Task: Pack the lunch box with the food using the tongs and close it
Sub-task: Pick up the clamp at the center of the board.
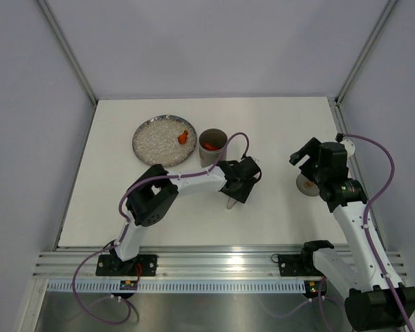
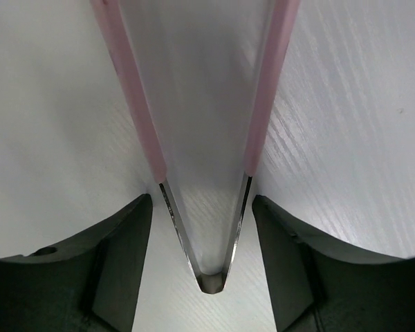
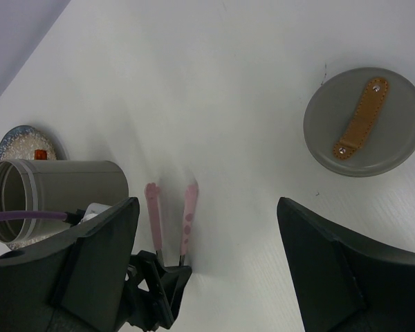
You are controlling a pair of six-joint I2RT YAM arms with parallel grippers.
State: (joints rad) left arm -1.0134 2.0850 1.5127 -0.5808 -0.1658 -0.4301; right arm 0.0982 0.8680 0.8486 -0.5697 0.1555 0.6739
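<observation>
Far left on the white table (image 1: 90, 207): the round speckled plate (image 1: 152, 145), with one orange food piece (image 1: 185, 136) near its right edge. Just right of the plate, touching or nearly so, is the lunch box (image 1: 212, 156), upright with its top open. Red food pieces (image 1: 209, 146) show inside it.

Next right, just below the lunch box, is my left gripper (image 2: 202, 200). It's open around the tongs (image 2: 135, 104), not gripping them. In the left wrist view the metal joined end sits low between my two fingers (image 2: 124, 263), and each pink arm runs out past a finger's inner edge, touching or very close to it. The arms spread into a V with the tips apart. In the right wrist view the tips point out over bare table beside the lunch box; I can't tell whether they touch the surface.

Further right, well apart from the lunch box, the flat grey lid (image 3: 332, 131) lies on the table with its brown strap (image 3: 360, 117) facing up.

Far right: my right gripper (image 3: 211, 207) hangs over the lid area, fingers spread wide with only table between them. In the top view it partly covers the lid.
</observation>
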